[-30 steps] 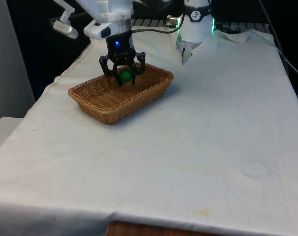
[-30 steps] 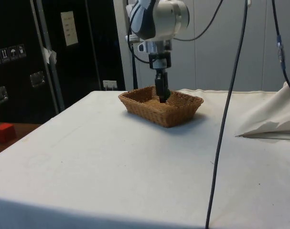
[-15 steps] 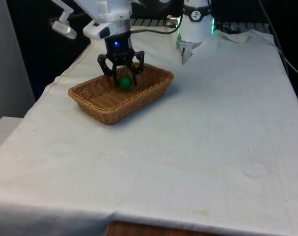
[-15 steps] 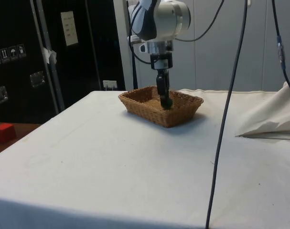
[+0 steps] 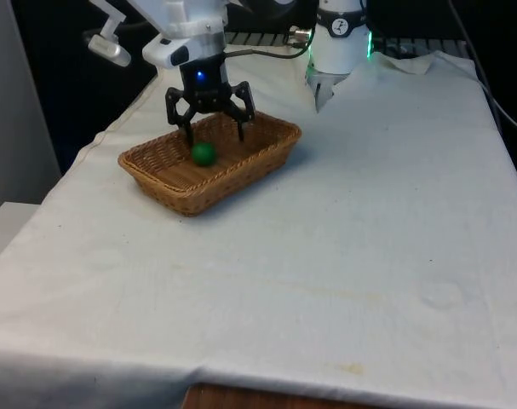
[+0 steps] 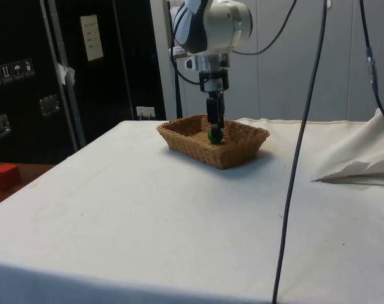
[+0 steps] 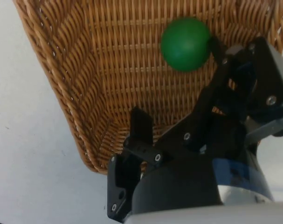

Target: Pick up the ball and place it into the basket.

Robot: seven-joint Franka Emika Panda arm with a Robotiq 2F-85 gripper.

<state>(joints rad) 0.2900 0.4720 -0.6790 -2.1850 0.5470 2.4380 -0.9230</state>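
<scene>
Inside the wicker basket [image 5: 169, 175], toward its far side, the green ball [image 5: 203, 153] lies on the woven floor. Just above it hangs the claw [image 5: 211, 128], released, fingers spread wide. The basket sits on the white-clothed surface [image 5: 343, 247].

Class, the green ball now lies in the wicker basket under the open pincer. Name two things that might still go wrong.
1. The ball lies loose on the floor of the basket, so it may roll about.
2. The pincer hangs open just above the ball, inside the rim; a sideways move might nudge the ball or catch the wicker.
</scene>
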